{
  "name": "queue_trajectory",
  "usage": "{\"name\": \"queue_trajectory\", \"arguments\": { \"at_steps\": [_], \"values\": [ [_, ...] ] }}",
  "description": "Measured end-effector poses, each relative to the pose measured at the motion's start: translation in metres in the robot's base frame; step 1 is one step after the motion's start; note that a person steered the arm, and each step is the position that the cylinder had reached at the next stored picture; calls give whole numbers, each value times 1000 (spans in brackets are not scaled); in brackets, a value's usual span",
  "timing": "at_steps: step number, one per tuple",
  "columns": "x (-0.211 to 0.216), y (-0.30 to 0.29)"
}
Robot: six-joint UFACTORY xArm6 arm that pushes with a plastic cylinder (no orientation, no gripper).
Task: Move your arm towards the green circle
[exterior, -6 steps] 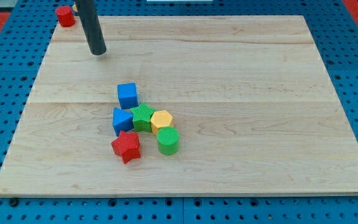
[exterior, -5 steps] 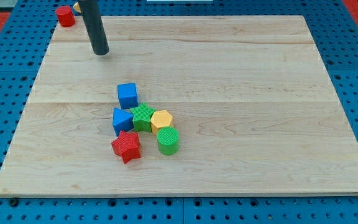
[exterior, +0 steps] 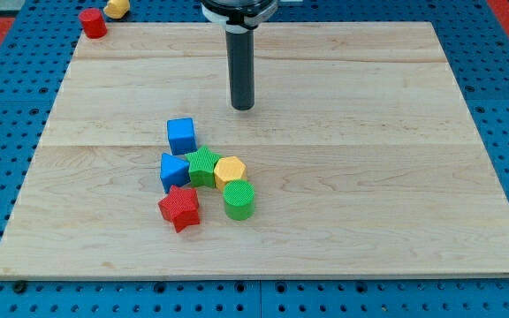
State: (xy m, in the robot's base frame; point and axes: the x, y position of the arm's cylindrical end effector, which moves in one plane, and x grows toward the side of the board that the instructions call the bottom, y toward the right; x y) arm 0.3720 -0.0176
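Observation:
The green circle (exterior: 239,200) is a short green cylinder in the lower middle of the wooden board (exterior: 369,177). It touches the yellow hexagon (exterior: 230,170) above it. My tip (exterior: 243,107) is straight above the green circle toward the view's top, about a hundred pixels away, touching no block. The rod rises to the view's top edge.
A blue cube (exterior: 181,135), a blue triangle-like block (exterior: 173,170), a green ribbed block (exterior: 204,167) and a red star (exterior: 179,208) cluster left of the green circle. A red cylinder (exterior: 93,22) and a yellow block (exterior: 117,8) sit at the top left corner.
My tip has moved from the board's top left to the right and slightly down, now above the cluster. The yellow block at the top left is uncovered. The blocks have not moved.

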Motion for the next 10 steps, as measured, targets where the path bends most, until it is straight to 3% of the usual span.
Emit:
{"name": "queue_trajectory", "arguments": {
  "at_steps": [2, 3, 4, 5, 6, 10],
  "values": [
    [-5, -27],
    [19, 10],
    [109, 64],
    [184, 82],
    [203, 62],
    [203, 22]
  ]
}}
